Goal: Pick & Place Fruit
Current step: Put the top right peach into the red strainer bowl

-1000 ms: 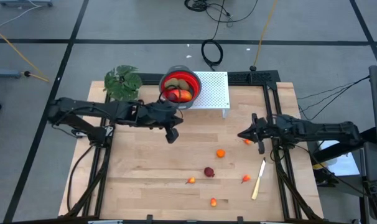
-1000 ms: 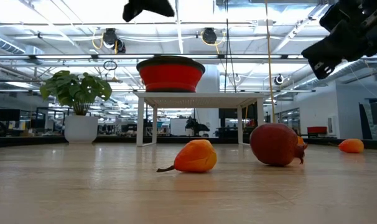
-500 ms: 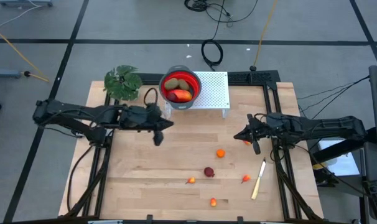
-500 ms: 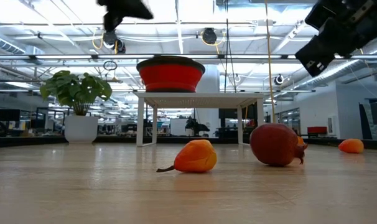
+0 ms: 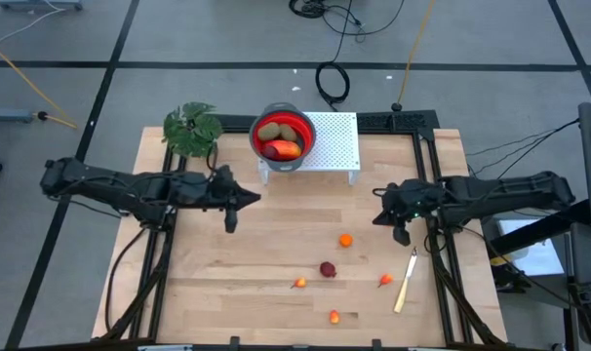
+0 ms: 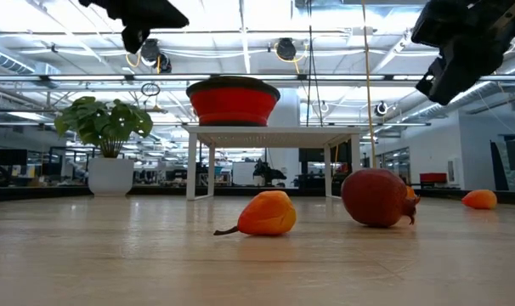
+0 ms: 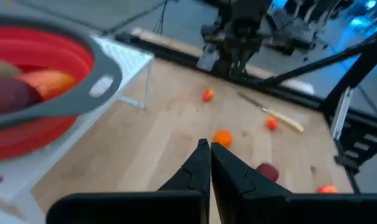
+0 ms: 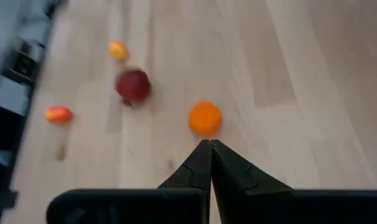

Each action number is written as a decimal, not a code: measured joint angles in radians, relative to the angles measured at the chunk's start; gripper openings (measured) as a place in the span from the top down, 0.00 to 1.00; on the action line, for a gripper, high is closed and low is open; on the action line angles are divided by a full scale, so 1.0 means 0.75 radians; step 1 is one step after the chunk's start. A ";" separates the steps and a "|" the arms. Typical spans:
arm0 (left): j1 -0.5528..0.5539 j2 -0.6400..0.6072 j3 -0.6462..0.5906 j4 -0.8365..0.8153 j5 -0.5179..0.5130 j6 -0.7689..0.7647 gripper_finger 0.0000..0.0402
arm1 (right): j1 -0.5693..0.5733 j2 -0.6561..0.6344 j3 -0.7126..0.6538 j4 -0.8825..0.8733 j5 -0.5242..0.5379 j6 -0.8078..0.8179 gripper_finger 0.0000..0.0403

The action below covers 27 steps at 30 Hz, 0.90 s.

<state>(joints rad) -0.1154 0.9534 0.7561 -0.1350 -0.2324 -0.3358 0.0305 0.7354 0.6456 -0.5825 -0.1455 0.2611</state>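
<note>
A red bowl [image 5: 282, 136] with a grey rim stands on a white perforated rack [image 5: 334, 146] at the far edge. It holds olive-brown ovals and a red-orange piece. Loose fruit lies on the wood: an orange round [image 5: 345, 240], a dark red round [image 5: 328, 269] and small orange-red bits [image 5: 298, 284], [image 5: 384, 281], [image 5: 334, 315]. My left gripper [image 5: 253, 199] hangs shut and empty, left of the bowl and above the table. My right gripper [image 5: 379, 216] hangs shut and empty at the right, its fingers [image 8: 205, 149] aimed toward the orange round [image 8: 205, 118].
A leafy green plant [image 5: 191, 129] in a white pot stands at the far left corner. A pale-handled knife [image 5: 405, 283] lies near the right edge. Bare wood stretches between the two arms and along the left near side.
My left gripper has drawn back from beside the bowl toward the table's left edge, sinking a little and still shut. My right gripper has tipped its fingers downward toward the table and has hardly shifted otherwise. The fruit on the table has not moved.
</note>
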 joint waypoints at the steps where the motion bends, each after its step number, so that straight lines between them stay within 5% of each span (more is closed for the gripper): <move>1: 0.000 -0.014 -0.021 0.010 0.000 0.003 0.98 | 0.007 0.022 0.009 -0.031 0.016 0.003 1.00; 17: 0.001 -0.260 -0.284 0.143 0.025 0.021 0.97 | 0.014 0.261 0.066 -0.312 0.022 0.041 0.99; 27: 0.005 -0.315 -0.353 0.148 0.009 0.026 0.98 | 0.014 0.260 0.066 -0.456 0.037 0.065 0.82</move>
<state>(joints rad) -0.1120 0.7175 0.4915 -0.0243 -0.2256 -0.3165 0.0414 0.9303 0.6952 -0.9247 -0.1175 0.3097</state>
